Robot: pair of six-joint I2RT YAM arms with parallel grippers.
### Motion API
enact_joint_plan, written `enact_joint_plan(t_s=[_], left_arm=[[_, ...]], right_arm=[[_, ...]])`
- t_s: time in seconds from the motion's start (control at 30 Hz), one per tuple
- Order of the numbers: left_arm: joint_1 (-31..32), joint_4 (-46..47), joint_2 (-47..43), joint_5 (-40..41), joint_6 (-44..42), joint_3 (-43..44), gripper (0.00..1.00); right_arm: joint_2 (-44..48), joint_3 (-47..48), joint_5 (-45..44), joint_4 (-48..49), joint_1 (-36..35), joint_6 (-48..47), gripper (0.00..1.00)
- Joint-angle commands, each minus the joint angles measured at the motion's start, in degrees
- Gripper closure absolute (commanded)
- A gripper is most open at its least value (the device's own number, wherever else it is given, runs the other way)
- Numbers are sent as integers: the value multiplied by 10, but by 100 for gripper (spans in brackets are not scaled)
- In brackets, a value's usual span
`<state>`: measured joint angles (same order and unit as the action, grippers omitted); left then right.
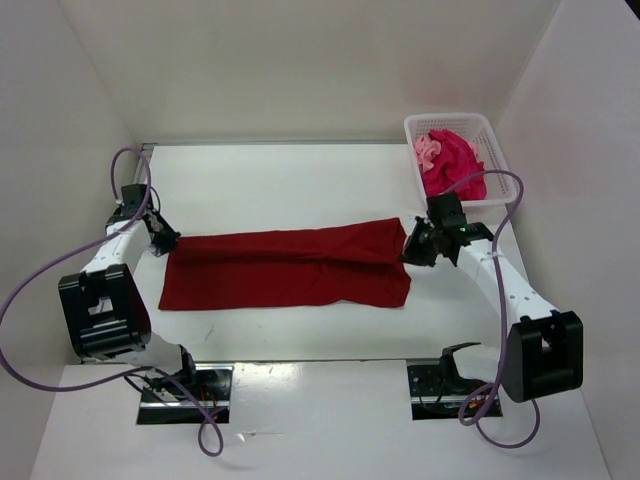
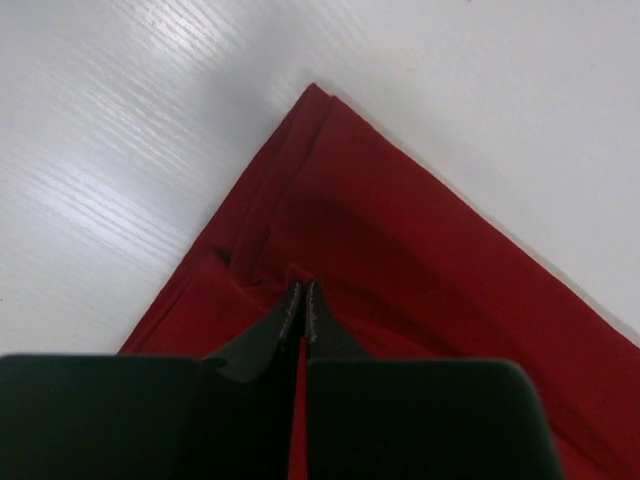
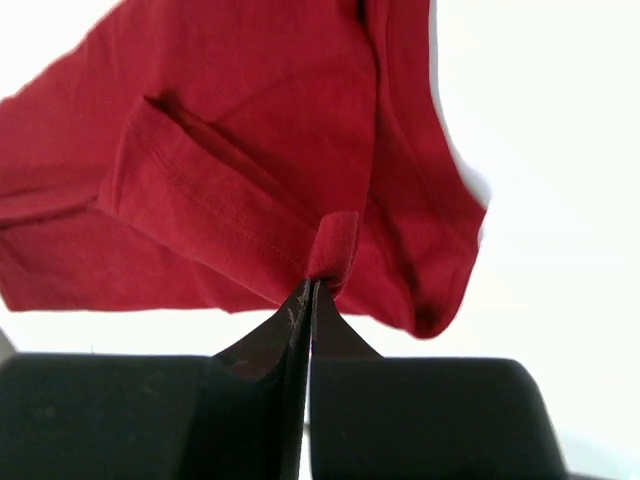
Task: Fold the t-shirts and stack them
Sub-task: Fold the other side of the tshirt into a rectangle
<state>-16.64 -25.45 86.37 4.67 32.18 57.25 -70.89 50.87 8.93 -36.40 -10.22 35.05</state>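
Shirt: dark red t-shirt (image 1: 290,268) lies mid-frame on bench (image 1: 300,185) | left claw (image 1: 170,243) pinches its left end | right claw (image 1: 408,250) pinches right hem | purpose, judged: cloth held taut for folding.

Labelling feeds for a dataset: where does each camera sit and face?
Top external: overhead behind the robot, looking down on the table; left arm and right arm show.
Left wrist: on the left arm, facing past the left gripper onto the dark red t-shirt.
Right wrist: on the right arm, facing past the right gripper, shut on that t-shirt.
Shared: all show that t-shirt.
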Motion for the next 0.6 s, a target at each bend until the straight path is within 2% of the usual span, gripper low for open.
enact_joint_plan(t_s=[0.0,0.07,0.17,0.23,0.33,0.4,0.47,0.5,0.57], left_arm=[[-5,-6,13,11,14,-10,94],[-13,-11,-7,11,26,-10,87],[-20,-17,-55,11,52,-10,76],[-20,-23,-109,11,65,7,76],[18,-41,-126,53,65,47,76],[42,-24,-126,76,55,35,75],[54,17,-126,38,44,8,72],[70,29,-126,25,44,-19,71],[90,52,-121,7,44,-35,69]], right_arm=[[26,-3,24,-45,4,20,100],[52,-10,24,-60,4,20,98],[80,-17,13,-71,4,27,82],[80,-4,13,-71,4,27,79],[56,27,-14,-65,-20,14,75],[28,56,-30,-54,-39,14,75],[-11,62,-44,-3,-73,9,89],[-32,80,-44,14,-85,9,99],[-82,105,-62,51,-128,9,100]])
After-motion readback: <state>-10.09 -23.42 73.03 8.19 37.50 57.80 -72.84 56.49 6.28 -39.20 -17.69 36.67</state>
